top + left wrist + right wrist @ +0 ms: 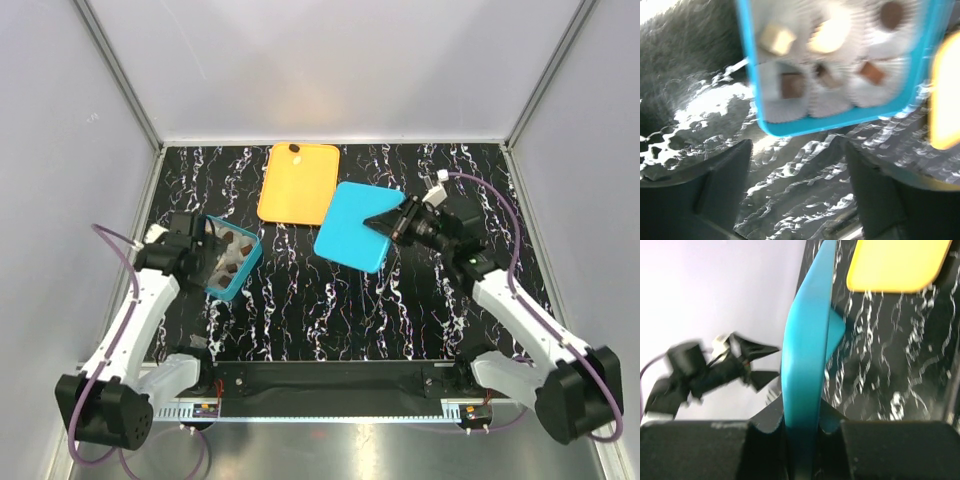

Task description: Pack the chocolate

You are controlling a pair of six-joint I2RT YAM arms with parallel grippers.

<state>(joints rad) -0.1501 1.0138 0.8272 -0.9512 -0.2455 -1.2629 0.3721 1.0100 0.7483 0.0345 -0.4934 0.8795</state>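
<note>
Inside box (840, 120), chocolate (791, 85) mostly packed; one piece (296, 148) beyond box on tray (295, 190). Left jaws spread; right jaws pinching lid (345, 240).

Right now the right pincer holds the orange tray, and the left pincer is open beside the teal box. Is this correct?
No: the right pincer holds the teal lid, not the orange tray; the right wrist view shows the lid clamped. The left pincer is open beside the teal box.
</note>
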